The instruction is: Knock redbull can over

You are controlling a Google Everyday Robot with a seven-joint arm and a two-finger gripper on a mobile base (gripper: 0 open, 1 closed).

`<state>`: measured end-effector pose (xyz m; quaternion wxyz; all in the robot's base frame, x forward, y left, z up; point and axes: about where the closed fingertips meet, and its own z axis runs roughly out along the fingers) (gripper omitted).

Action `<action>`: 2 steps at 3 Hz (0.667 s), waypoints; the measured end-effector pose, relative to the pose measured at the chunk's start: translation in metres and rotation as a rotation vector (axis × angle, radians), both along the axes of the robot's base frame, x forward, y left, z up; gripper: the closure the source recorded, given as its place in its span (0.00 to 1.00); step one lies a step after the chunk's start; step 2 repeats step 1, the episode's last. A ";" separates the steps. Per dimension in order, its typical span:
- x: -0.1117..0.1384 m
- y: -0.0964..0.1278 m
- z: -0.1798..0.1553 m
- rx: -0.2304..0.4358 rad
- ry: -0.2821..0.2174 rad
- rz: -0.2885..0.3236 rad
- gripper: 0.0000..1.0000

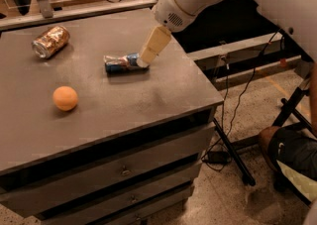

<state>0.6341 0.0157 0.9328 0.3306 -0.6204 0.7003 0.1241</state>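
Note:
The redbull can (120, 63), slim and silver with blue and reddish markings, lies on its side on the grey table top (148, 95), long axis left to right. My gripper (144, 61) hangs from the white arm and slants down to the left, its cream tip above the can's right end, not touching it.
A gold-brown shiny can (50, 41) lies on its side at the table's back left. An orange ball (65, 98) rests at the front left. The table has drawers below. A person's leg (292, 152), cables and a stand are on the floor to the right.

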 end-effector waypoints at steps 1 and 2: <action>0.000 0.000 0.000 0.000 0.000 0.000 0.00; 0.000 0.000 0.000 0.000 0.000 0.000 0.00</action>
